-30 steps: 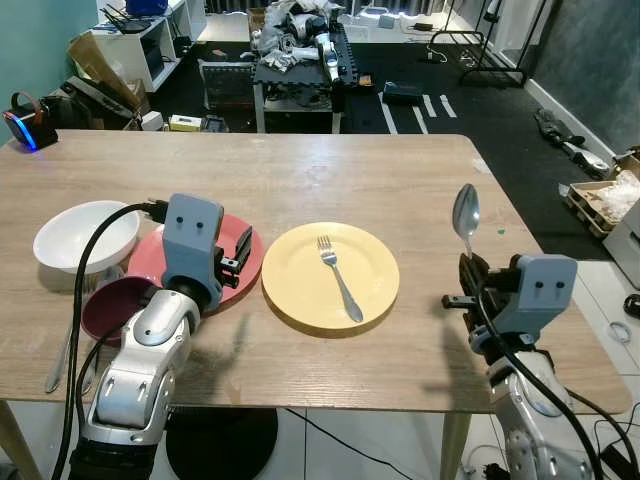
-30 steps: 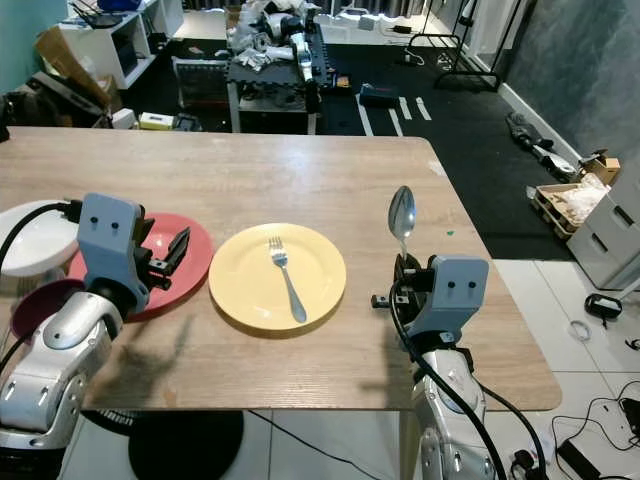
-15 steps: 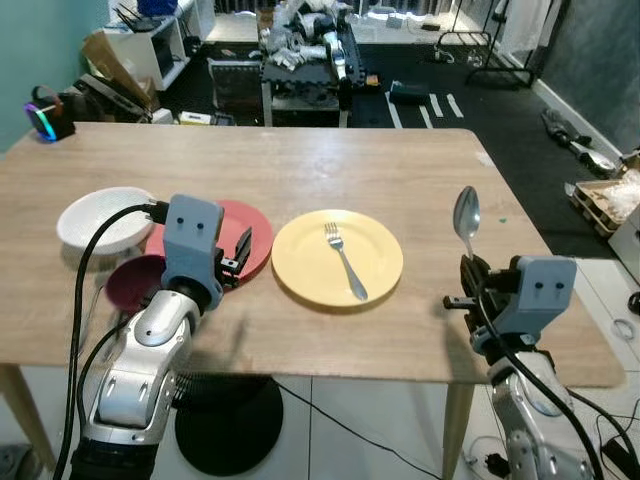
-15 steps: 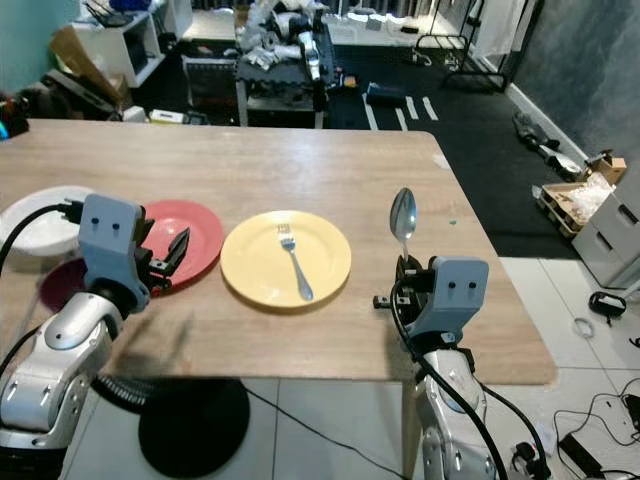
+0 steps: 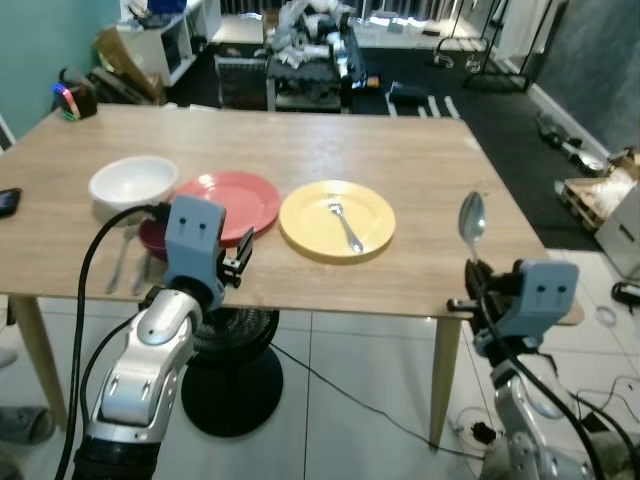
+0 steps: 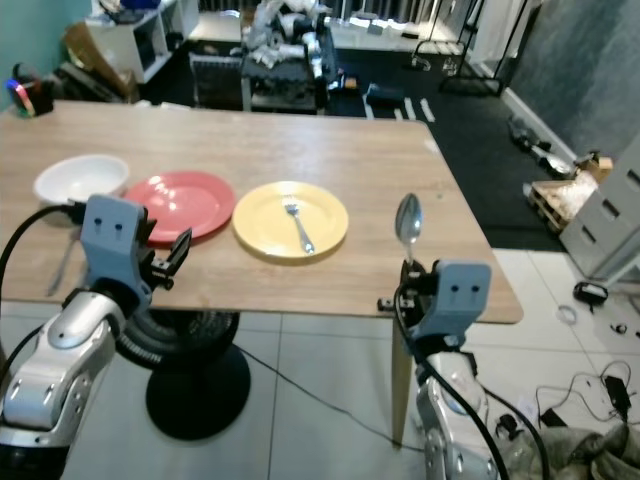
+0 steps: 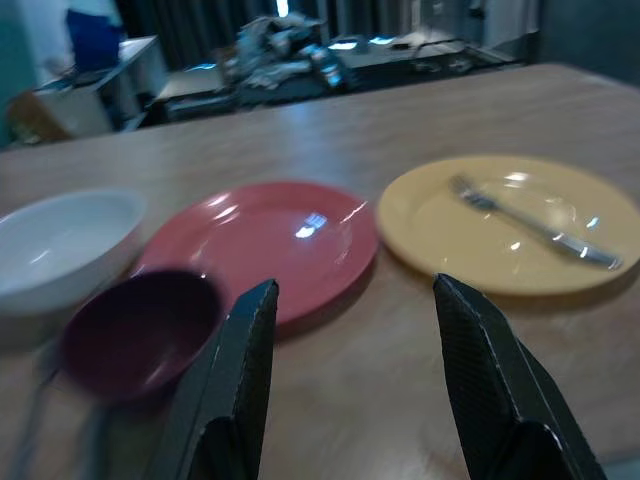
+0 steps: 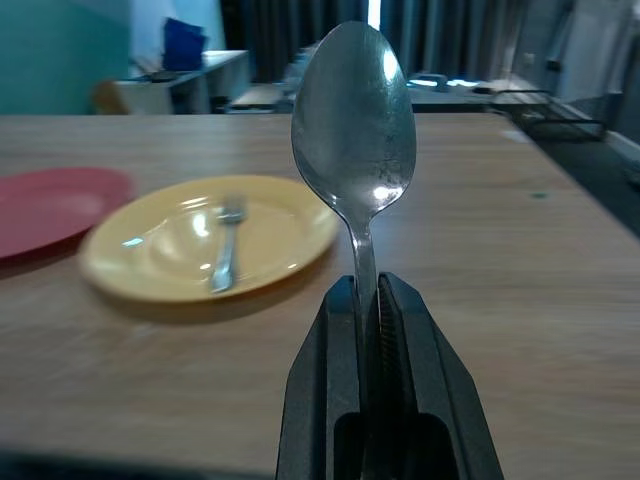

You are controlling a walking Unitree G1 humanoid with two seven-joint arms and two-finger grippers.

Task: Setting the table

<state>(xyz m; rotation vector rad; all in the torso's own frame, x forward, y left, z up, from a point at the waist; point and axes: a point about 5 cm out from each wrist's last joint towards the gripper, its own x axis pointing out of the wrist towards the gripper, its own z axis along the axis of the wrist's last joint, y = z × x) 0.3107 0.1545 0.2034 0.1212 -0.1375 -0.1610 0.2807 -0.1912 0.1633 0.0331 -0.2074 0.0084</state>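
The right gripper [image 8: 366, 300] has its fingers pressed together on the handle of a spoon [image 8: 353, 135], which stands upright with the bowl uppermost, held off the near edge of the table [image 5: 420, 170], to the right of the plates. The left gripper [image 7: 352, 380] is spread wide and holds nothing; it hangs short of the near edge, facing a red plate [image 7: 262, 240]. Beyond it lie a yellow plate [image 5: 337, 220] with a fork [image 5: 345, 226] on it, the red plate touching or just overlapping the yellow one, a white bowl [image 5: 133, 182] and a dark bowl [image 7: 140, 320] just beside the red plate. Risks: the grip is high on a narrow handle, so the spoon could pivot or slip if tilted sharply for laying down; both grippers stand clear of the table, so a reach begun from here may fall short and drop the spoon to the floor. Hard to make out: cutlery [image 5: 121, 262] lying near the dark bowl is blurred and partly behind the left arm; its kind and count cannot be told. The spoon's lower handle is hidden between the fingers.
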